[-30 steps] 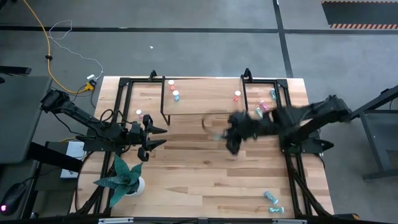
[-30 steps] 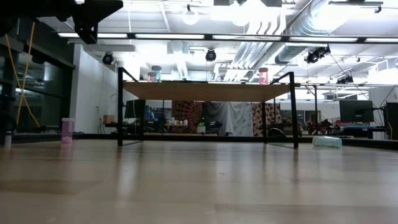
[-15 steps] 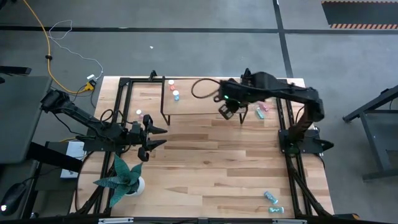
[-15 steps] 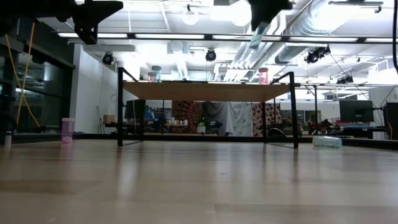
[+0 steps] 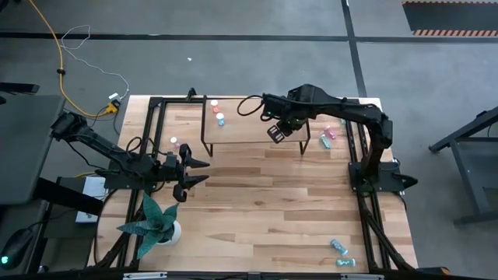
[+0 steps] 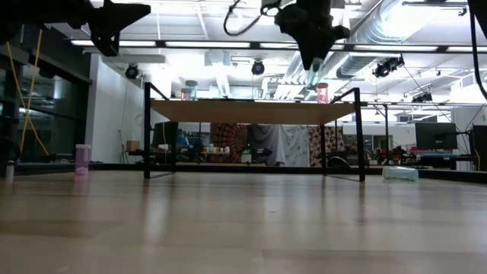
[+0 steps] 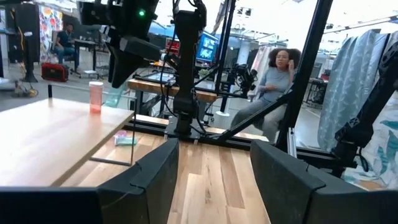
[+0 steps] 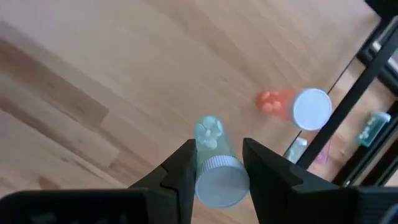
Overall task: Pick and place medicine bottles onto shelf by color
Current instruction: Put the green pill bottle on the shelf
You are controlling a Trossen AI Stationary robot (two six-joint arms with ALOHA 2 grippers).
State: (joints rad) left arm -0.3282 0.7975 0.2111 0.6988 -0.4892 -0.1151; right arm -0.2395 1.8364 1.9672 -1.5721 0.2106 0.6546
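The right gripper (image 8: 214, 163) holds a teal bottle (image 8: 212, 163) above the shelf (image 5: 249, 124), its jaws clenched on the bottle's body just below the white cap, which points back toward the wrist camera. In the high view this gripper (image 5: 277, 131) hangs over the shelf's right part, near a red-orange bottle (image 8: 292, 106) that stands capped and upright on the shelf top.

The bottle looks small, light and rigid, probably smooth plastic, so it could slip or twist in a loose grip. A hold across the middle of the cylinder, below the cap, seems safest (the cap's edge gives a slight lip against sliding). Through its clear teal wall, pale pills (image 8: 210, 129) show gathered at the far end; they may shift as it tilts.

At the shelf's left end stand two more bottles (image 5: 217, 110), one reddish, one pale blue. Off the shelf's right edge, teal and pink bottles (image 5: 328, 135) lie on the desk (image 5: 257, 210). Two teal ones (image 5: 340, 250) rest well away from the shelf, by the desk's near right corner, and a pink one (image 6: 82, 159) stands left of the shelf.

The left gripper (image 5: 194, 171) waits off the shelf's left front corner, jaws released and holding nothing, beside a potted plant (image 5: 154, 222).
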